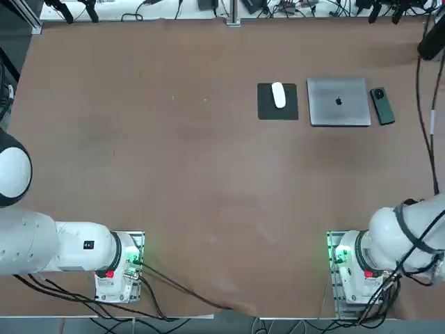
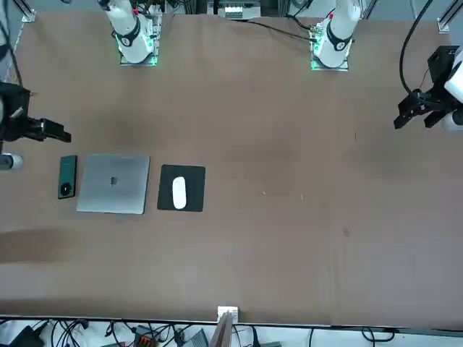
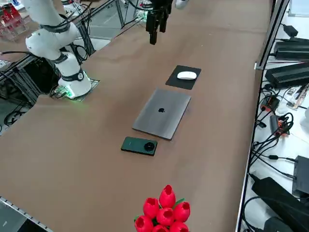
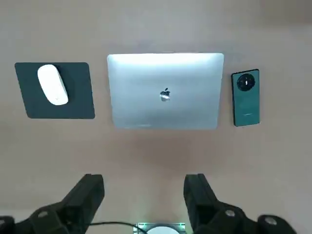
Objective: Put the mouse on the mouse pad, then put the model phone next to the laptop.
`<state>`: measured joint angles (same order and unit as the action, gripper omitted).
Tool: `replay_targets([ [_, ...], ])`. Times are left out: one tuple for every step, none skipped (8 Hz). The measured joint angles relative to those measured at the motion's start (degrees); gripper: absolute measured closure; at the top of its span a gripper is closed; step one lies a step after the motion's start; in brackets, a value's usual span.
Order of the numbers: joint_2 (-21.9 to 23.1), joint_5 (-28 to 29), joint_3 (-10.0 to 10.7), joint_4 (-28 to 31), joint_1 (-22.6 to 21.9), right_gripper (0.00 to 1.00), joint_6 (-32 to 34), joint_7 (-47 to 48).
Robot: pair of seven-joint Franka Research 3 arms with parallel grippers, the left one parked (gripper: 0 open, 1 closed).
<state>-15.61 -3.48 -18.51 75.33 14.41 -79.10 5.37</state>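
Model phone [image 1: 382,106] lies flat just to the right of the laptop [image 1: 338,101], a little skewed and apart from it, and should handle as a stiff, fairly light slab. Its smooth faces could prove slippery, so the best hold would be across the two long edges near mid-length, away from the camera ring [image 3: 149,146], with the fingers low and the squeeze modest. The mouse [image 4: 52,85] sits wholly on the mouse pad [image 4: 82,106]; it is probably light and hard-shelled, and its rounded back could slide out of a high pinch, so any correction would want its long sides, taken low and square. The thin pad would likely shift if brushed. The right gripper [image 4: 145,180] is raised above the table [image 1: 174,174], its fingers apart with nothing between them. Both placements look done, so neither thing seems to need gripping again.
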Motion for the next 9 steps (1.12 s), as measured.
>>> replay_targets([
  [2.08,0.39,3.27,2.11,-3.87,0.00,-1.18,0.05],
  [5.26,0.49,7.88,6.08,-8.57,0.00,-3.36,0.06],
  [9.00,0.77,12.97,10.94,-13.41,0.00,-6.23,0.06],
  [12.72,1.48,16.34,15.59,-16.50,0.00,-8.94,0.05],
  [15.75,2.48,17.66,18.95,-17.38,0.00,-10.99,-0.08],
  [18.04,3.05,18.22,21.11,-17.49,0.00,-12.13,-0.75],
  [19.37,3.15,18.54,22.17,-17.51,0.00,-12.62,-2.25],
  [19.92,3.22,18.83,22.49,-17.52,0.00,-12.88,-3.62],
  [19.97,3.22,19.08,22.50,-17.53,0.00,-12.99,-4.23],
])
